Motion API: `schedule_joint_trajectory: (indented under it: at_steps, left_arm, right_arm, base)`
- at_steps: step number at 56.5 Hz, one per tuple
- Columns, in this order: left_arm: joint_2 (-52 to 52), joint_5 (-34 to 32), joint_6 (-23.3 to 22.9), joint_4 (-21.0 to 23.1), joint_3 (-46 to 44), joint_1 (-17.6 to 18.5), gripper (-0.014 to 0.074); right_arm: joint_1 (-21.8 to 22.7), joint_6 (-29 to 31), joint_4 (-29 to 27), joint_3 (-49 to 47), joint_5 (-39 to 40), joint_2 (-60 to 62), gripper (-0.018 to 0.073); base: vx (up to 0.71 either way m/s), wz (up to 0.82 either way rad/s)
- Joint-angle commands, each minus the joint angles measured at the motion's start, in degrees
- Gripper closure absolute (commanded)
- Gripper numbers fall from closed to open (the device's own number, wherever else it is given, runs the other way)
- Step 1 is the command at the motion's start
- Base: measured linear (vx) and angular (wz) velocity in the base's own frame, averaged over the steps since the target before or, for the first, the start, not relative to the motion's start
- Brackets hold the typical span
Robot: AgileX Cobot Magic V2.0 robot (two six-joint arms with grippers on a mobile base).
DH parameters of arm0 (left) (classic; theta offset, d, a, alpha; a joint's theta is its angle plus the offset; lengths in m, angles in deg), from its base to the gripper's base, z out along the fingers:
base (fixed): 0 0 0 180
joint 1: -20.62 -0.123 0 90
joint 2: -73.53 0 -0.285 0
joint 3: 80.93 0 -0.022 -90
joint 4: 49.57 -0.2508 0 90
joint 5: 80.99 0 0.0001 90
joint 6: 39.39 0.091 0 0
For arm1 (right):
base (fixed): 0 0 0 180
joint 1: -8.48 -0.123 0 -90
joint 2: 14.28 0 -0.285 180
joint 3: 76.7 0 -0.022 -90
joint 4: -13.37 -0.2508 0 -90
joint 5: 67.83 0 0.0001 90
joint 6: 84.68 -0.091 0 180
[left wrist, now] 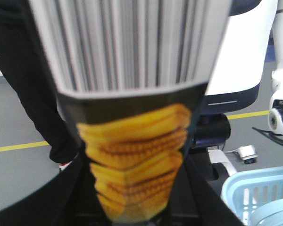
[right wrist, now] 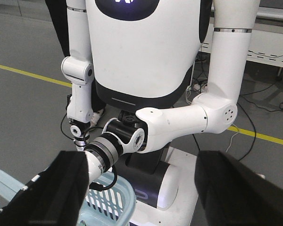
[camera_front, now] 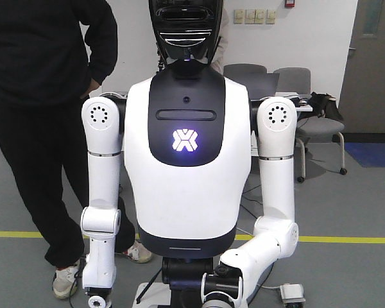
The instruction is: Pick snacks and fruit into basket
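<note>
Snack bag (left wrist: 137, 155), black w/ a photo of yellow ridged chips and grey-white stripes up top, fills the left wrist view. It is blurred from closeness and tapers toward the bottom edge. The left gripper (left wrist: 132, 207) pinches it there; its dark fingers (left wrist: 61, 202) show only as shadowy masses either side of the bag, tips hidden. A light-blue slotted basket (left wrist: 254, 188) sits at bottom right, lower than the bag and cut off by the frame; a pale rounded shape inside it can't be identified. In the right wrist view the right gripper (right wrist: 146, 188) has its fingers (right wrist: 52, 188) spread wide w/ nothing held, both out of focus, part of the basket showing between them. Opposite stands a white humanoid robot (camera_front: 187, 167), one forearm bent down toward the basket, its hand hidden behind a finger. A person in black (camera_front: 45, 96) stands beside it, head out of frame.
</note>
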Motion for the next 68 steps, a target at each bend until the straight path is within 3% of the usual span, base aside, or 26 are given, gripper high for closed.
schedule_joint_trajectory:
  at_steps: [1,6,12,25,34,46,55,68]
  left_arm:
    - [1.38,-7.16,-0.42,0.99,-2.00,0.29,0.0586]
    - [3.61,-10.83,1.43,2.98,-2.00,1.74,0.0586]
    - [7.28,-19.80,3.77,5.06,-2.00,5.56,0.0586]
    - [17.63,-28.43,3.76,4.26,-2.05,20.39,0.0586]
    - [21.64,-31.53,2.15,-1.37,-2.05,32.08,0.0586]
    - [27.06,-31.91,-7.73,-11.52,-2.05,43.89,0.0586]
    - [34.34,-35.18,-10.73,-19.64,-2.05,47.69,0.0586]
    - [47.00,-38.99,-7.55,-20.56,-2.05,47.56,0.0557]
  right_arm:
    - [0.44,0.20,-1.38,-1.49,3.64,0.00,0.0029]
    - [0.44,0.20,-1.57,-1.49,3.79,0.00,0.0029]
    - [0.44,0.40,-1.52,-1.49,3.79,0.00,0.0029]
    - [0.44,0.40,-1.52,-1.49,3.79,0.00,0.0029]
    - [0.44,0.40,-1.52,-1.49,3.79,0.00,0.0029]
    - [0.44,0.40,-1.52,-1.49,3.79,0.00,0.0029]
    - [0.44,0.40,-1.63,-1.49,3.79,0.00,0.0029]
    - [0.44,0.40,-1.88,-1.49,3.79,0.00,0.0029]
  base:
    - [0.00,0.00]
    - [0.00,0.00]
    - [0.00,0.00]
    - [0.00,0.00]
    - [0.00,0.00]
    - [0.00,0.00]
    - [0.00,0.00]
    - [0.00,0.00]
